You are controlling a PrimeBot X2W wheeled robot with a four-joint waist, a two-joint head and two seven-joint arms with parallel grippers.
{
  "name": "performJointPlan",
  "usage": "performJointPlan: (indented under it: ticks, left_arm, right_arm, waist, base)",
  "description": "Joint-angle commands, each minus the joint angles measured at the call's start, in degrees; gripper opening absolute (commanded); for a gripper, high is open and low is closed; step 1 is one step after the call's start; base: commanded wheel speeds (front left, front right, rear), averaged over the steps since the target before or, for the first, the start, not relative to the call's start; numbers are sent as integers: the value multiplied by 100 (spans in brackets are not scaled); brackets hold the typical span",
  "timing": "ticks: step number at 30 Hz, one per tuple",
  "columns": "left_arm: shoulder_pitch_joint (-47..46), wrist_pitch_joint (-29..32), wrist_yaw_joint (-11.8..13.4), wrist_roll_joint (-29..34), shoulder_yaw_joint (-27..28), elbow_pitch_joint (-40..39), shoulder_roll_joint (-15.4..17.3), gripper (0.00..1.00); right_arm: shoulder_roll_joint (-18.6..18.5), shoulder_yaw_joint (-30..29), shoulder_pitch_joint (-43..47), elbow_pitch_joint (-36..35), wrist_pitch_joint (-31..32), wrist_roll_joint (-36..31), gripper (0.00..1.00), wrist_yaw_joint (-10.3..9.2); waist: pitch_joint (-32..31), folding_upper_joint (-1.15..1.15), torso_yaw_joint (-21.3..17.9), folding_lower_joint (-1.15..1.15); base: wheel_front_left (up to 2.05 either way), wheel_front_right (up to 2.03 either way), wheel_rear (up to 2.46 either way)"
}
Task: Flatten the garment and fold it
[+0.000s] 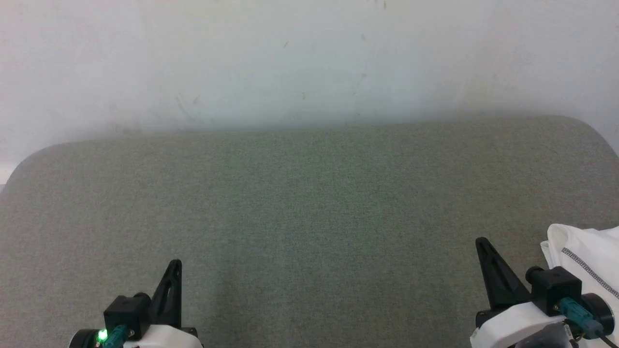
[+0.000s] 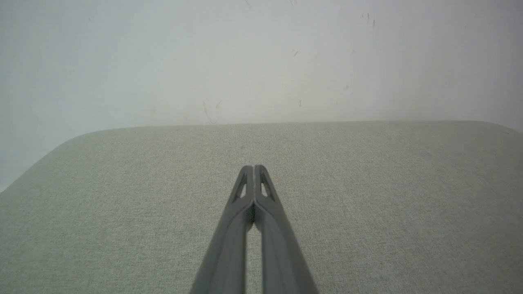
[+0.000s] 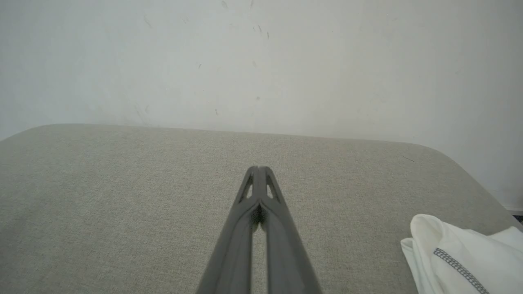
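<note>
Pale, scuffed wall (image 1: 309, 58) runs across the back, marked with a few small dark flecks. Below it lies one broad padded surface (image 1: 309, 203) covered in grey-green woven fabric, its far corners rounded and its far edge meeting the wall.

One garment (image 1: 590, 256), a white shirt of thin fabric, lies bunched at the near right of the padded surface and runs off the right edge of the head view, so its full extent cannot be told. One line of dark grey patterned stitching (image 1: 587, 270) crosses it at a slant. The right arm's dark wrist block (image 1: 553, 287) stands in front of the shirt's lower left part and hides it.

Two grippers are counted. The left gripper (image 1: 175, 266) sits at the near left, well apart from the shirt, with a green light (image 1: 102, 334) lit on its wrist. Its two dark fingers are pressed together at the tips with nothing between them. The right gripper (image 1: 481, 244) sits just beside the shirt's left edge, its fingers likewise pressed together and holding nothing. Both point toward the wall.
</note>
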Motion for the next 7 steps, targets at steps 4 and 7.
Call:
performJointPlan:
  ticks: [4,7]
  left_arm:
    - [-111,73,53,91,-25,-69,-30,0]
    - [-130,108,69,107,-34,-91,-37,0]
  right_arm:
    - [11,-6,-120,2,41,-63,0,-5]
    - [11,-9,-139,2,55,-78,0,-5]
  waist:
    - [8,0,0,0]
    - [14,0,0,0]
  base:
    - [0,0,0]
    - [0,0,0]
